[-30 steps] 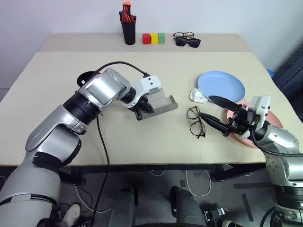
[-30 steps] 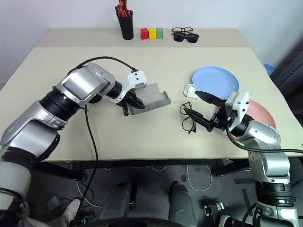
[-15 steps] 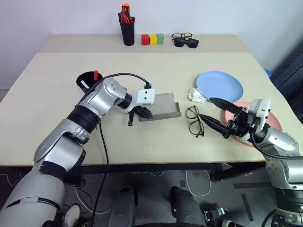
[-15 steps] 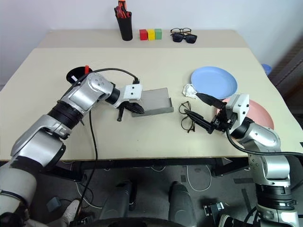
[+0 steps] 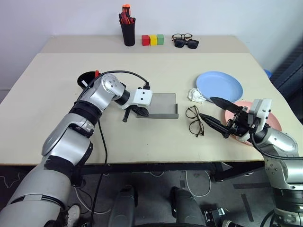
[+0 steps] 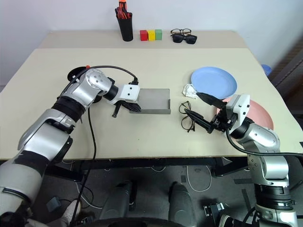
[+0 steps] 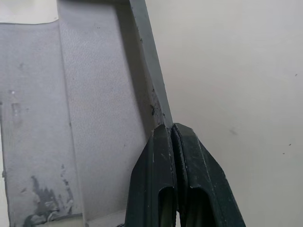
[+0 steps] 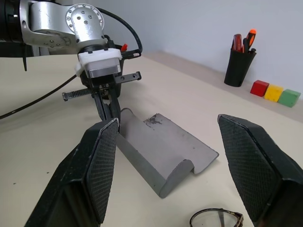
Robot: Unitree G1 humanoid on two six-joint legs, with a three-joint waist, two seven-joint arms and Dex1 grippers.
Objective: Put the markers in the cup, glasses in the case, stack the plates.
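Grey fabric covers the case (image 5: 158,105), an oblong shell lying open on the beige table (image 5: 142,142) near its middle, its flat inner face turned up and a low raised lip along the near and right edges. Scuffs and pale stains mark the lining in the left wrist view. The left gripper (image 5: 140,111) is clenched on the case's near edge, its two black fingers (image 7: 182,189) pressed together over the thin wall.

Just to the right of the case lie the glasses (image 5: 194,121), thin black wire frames with clear roundish lenses, resting on the table, apart from the case. A crumpled white scrap (image 5: 197,96) sits between them and the light blue plate (image 5: 220,85). The salmon pink plate (image 5: 274,124) lies nearer the right table edge, partly under the right gripper (image 5: 213,113), whose fingers are spread wide and grasp nothing, hanging just right of the glasses.

Behind the left arm stands the wide black cup (image 5: 85,78) with a red marker (image 5: 96,74) poking out. Along the far edge are a black pen holder (image 5: 128,30), three coloured blocks (image 5: 152,39) and dark sunglasses (image 5: 186,43).
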